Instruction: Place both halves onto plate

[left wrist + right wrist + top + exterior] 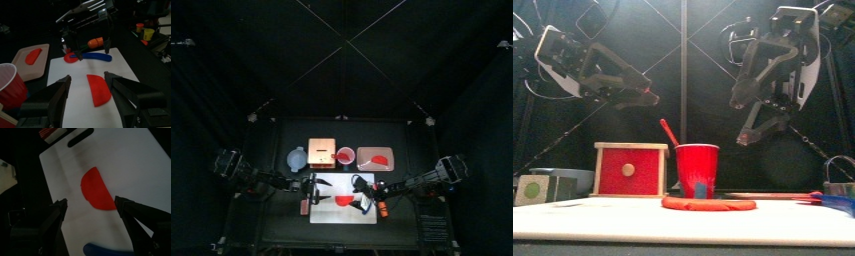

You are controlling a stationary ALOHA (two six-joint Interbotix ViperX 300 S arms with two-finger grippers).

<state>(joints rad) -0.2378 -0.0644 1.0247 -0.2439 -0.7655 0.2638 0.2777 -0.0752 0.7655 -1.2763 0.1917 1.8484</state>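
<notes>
On the white cutting board (345, 190) at the table's front we see one of the halves (99, 90) lying cut face down. In the front view it shows as a low red strip (710, 204) just before the red cup (696, 168). The other half (32, 56) already sits on the plate (23, 50), which stands behind the white board on the right side of the table, just beside the red cup. We count one half placed and one not yet on the plate.

Above the board, the left gripper (87, 77) hangs with its jaws spread wide and nothing between them; the half on the board lies below and ahead of them, untouched. The right gripper (91, 200) is likewise released, jaws fully apart, pointing down at the same half, with a clear gap to the board in the front view. Both arms are raised well off the table.

Near the far end of the white board we see a blue-handled tool (97, 57) lying flat. A wooden box with a red front and a pale blue bowl (298, 158) stand left of the cup.
</notes>
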